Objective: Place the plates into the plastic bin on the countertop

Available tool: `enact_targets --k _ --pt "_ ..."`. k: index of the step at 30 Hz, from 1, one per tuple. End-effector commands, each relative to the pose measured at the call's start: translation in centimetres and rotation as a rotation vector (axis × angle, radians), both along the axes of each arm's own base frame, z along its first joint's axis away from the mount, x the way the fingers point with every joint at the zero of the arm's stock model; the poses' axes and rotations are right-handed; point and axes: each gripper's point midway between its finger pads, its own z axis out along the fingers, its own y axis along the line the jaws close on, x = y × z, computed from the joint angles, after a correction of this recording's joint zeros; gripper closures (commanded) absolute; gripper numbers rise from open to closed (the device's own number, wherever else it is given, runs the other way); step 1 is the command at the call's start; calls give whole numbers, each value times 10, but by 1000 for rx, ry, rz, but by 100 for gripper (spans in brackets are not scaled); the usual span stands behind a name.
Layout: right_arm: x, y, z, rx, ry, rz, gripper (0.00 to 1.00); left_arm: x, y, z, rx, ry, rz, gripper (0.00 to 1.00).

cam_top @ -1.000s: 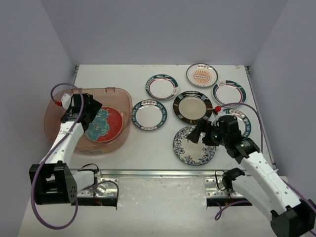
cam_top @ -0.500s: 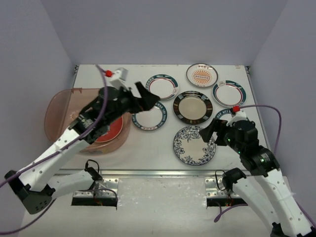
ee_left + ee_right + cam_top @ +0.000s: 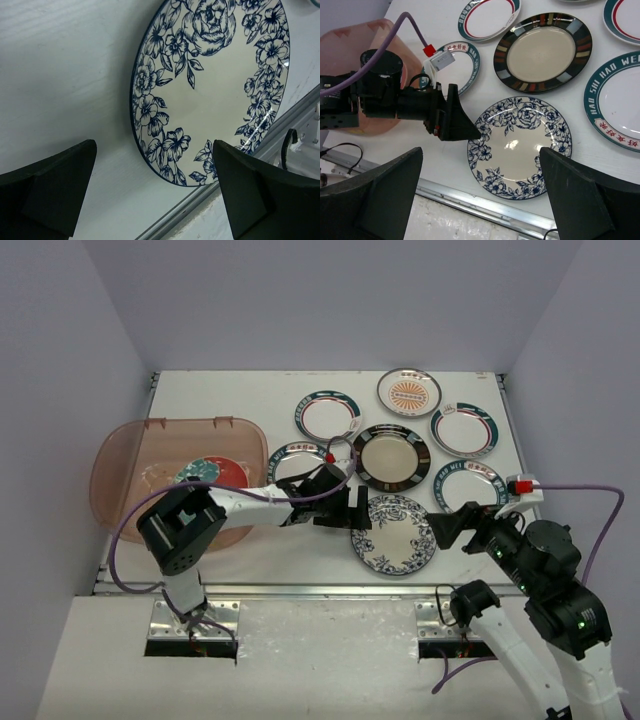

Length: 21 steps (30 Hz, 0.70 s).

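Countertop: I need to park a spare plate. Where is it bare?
Bare: the countertop's far-left corner, between the bin and the back wall. Also the near strip between bin and blue plate, though the left arm reaches across it. Crowded: the right half, where seven plates lie close together.

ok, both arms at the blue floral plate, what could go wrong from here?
1. Left gripper and right gripper, both open, flank the same blue floral plate; they could collide if both reach in.
2. The plate lies flat near the metal front edge of the countertop; a nudge might slide it off.
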Motion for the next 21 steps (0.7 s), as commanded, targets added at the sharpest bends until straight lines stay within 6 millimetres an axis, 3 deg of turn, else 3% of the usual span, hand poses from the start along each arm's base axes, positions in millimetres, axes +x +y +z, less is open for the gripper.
enact_targets --k 1,5,7,8,10,12,14,15,16,19,20,21 --pt "-4 13 -6 -9 8 90 1 2 -26 4 -122 -17 -41 2" --pt "-7 23 -7 15 4 144 1 -6 -26 -24 -102 40 -59 11" --pt "-7 28 -7 25 0 169 1 -8 -28 -40 -91 78 -64 31" --pt "-7 29 -6 28 -3 173 1 -8 -28 -43 -89 83 -64 33" --pt "-9 32 -2 44 -30 197 1 -8 -28 -56 -85 111 -59 56" --pt "-10 34 0 56 -55 207 1 -8 -28 -62 -85 127 -50 68" --pt "-11 33 3 62 -79 202 1 -7 -25 -68 -64 138 -36 90" --pt "-11 32 4 63 -85 201 1 -6 -23 -69 -52 136 -26 95" --pt "-12 32 5 63 -90 200 1 -5 -21 -68 -40 129 -18 100" --pt "-13 32 6 62 -96 205 1 -1 -9 -53 -7 82 21 100" --pt "-13 32 6 60 -97 207 1 -2 -6 -44 -12 71 23 100" --pt "-12 32 5 56 -94 209 1 1 -2 -19 -36 22 42 100"
